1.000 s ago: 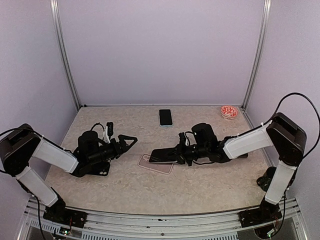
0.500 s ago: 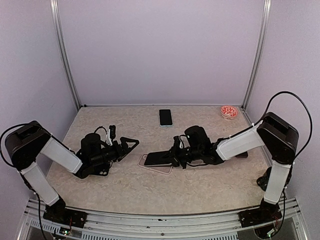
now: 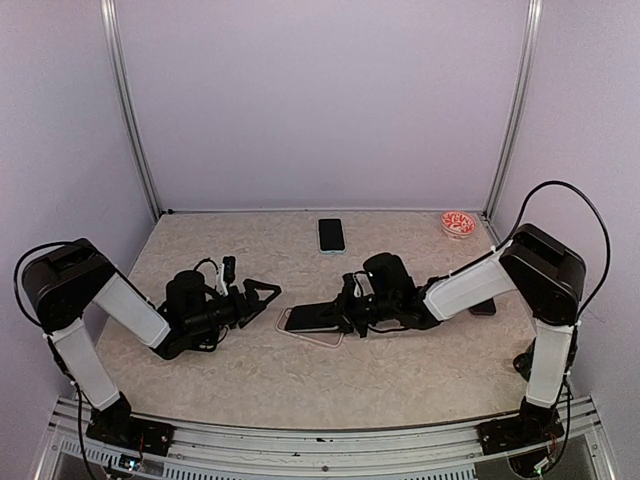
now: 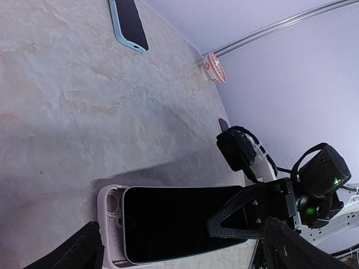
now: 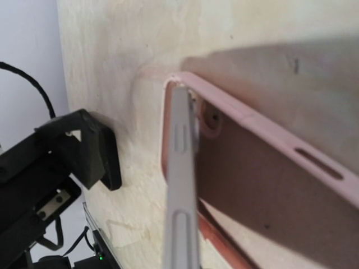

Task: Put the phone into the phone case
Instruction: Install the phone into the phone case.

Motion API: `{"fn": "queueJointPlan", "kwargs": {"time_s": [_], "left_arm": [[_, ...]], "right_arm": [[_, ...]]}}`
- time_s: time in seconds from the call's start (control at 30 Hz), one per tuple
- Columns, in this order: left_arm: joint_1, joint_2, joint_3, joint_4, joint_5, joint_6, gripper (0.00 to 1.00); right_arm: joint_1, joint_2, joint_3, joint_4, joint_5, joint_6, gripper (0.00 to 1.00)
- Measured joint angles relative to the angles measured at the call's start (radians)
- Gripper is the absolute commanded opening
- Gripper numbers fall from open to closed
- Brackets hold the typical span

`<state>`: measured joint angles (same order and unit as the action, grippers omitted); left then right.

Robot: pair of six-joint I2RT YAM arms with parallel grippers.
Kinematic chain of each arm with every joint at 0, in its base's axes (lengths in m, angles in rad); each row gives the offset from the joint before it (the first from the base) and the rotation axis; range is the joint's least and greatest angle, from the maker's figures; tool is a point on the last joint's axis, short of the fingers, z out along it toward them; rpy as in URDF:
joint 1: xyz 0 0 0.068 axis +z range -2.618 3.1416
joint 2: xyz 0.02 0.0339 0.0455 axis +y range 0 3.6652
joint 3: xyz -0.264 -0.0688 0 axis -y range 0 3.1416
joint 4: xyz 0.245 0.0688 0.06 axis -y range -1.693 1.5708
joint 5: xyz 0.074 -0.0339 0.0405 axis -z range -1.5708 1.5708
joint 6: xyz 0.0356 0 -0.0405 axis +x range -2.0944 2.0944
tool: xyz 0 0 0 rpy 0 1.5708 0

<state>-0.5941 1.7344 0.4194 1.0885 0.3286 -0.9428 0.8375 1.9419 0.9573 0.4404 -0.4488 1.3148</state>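
The pink phone case (image 3: 322,338) lies flat on the table (image 3: 300,390) with the phone (image 3: 312,317) tilted over it, free end down, pinched by the right gripper (image 3: 350,311), the left gripper (image 3: 268,297) spread wide just beside, another phone (image 3: 331,235) well behind.

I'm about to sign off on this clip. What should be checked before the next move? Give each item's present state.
1. Grip: right fingers shut on phone: ok.
2. Clearance: left fingers open, apart from phone case: ok.
3. Phone case lying open side up on table: ok.
4. Alignment: phone's free end near the case's camera-hole end: ok.
5. Seating: phone flat in case: not ok, held end raised.
6. Phone's corner inside the rim: cannot tell.
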Motion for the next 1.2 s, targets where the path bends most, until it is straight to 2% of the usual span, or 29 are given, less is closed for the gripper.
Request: {"fn": "queueJointPlan", "kwargs": {"time_s": [0.67,1.2], "left_arm": [[-0.034,0.129,0.018,0.062,0.009,-0.024,0.99],[-0.065,0.212,0.037,0.182,-0.007,-0.053,0.99]], "right_arm": [[0.000,0.047,0.013,0.068,-0.019,0.071,0.00],[0.000,0.085,-0.020,0.188,-0.026,0.166,0.00]]}}
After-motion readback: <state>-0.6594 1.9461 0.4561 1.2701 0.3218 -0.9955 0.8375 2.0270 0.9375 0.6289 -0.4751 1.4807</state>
